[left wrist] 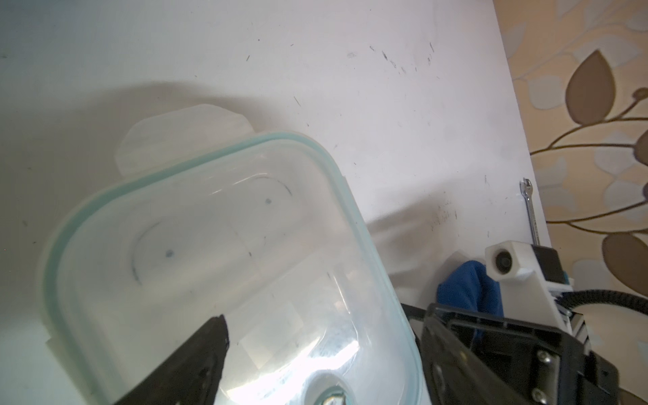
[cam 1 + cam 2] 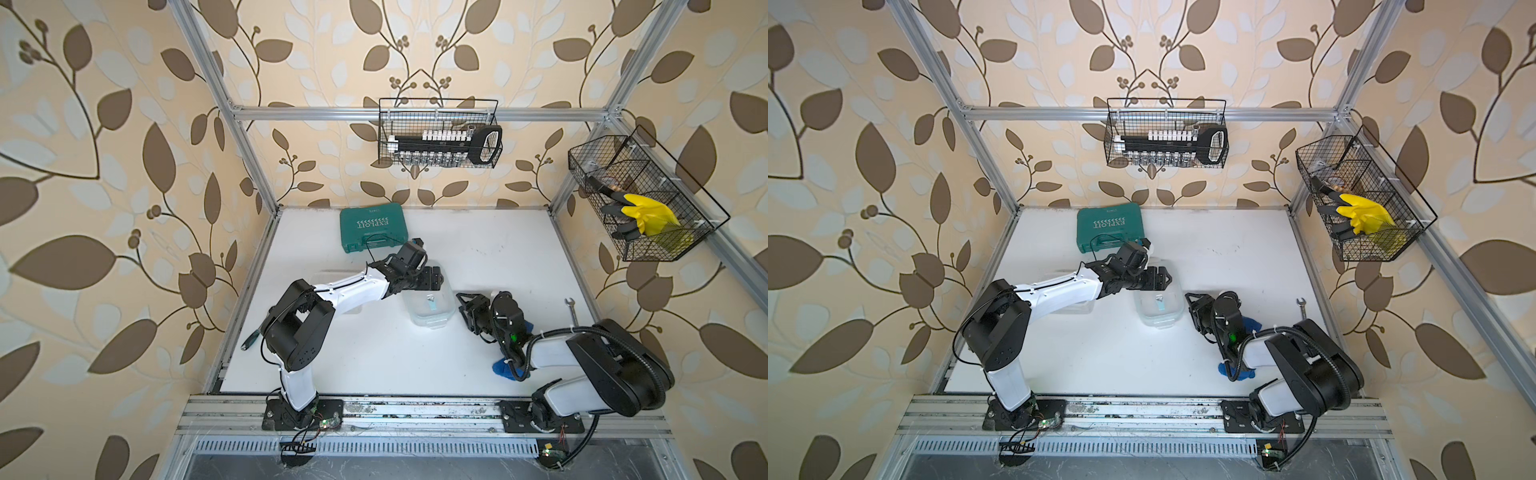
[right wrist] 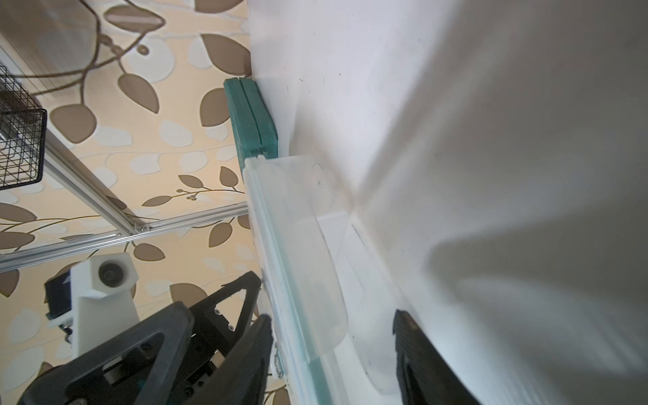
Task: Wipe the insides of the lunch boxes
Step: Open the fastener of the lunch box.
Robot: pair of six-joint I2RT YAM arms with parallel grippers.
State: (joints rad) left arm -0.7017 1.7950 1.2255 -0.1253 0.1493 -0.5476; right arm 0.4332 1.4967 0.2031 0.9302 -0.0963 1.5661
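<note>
The green-rimmed lunch box (image 2: 424,316) sat in the middle of the bench (image 2: 395,365), its clear lid (image 1: 228,228) apparently still on — so no wiping could begin. The left gripper (image 2: 438,281) hung wide open over the far end, holding nothing. The right gripper (image 2: 463,311), jaws apart, straddled the rim on its own side, probably to brace or unclip it. The blue cloth (image 2: 503,370) lay unheld beneath the right arm.

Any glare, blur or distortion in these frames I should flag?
Left wrist view: strong glare washes out part of the clear green-rimmed rectangular lunch box floor. Right wrist view: white table smeared, shadows soft. Both top views: sharp, evenly lit, but aluminium frame posts splay outward, wide-angle.
</note>
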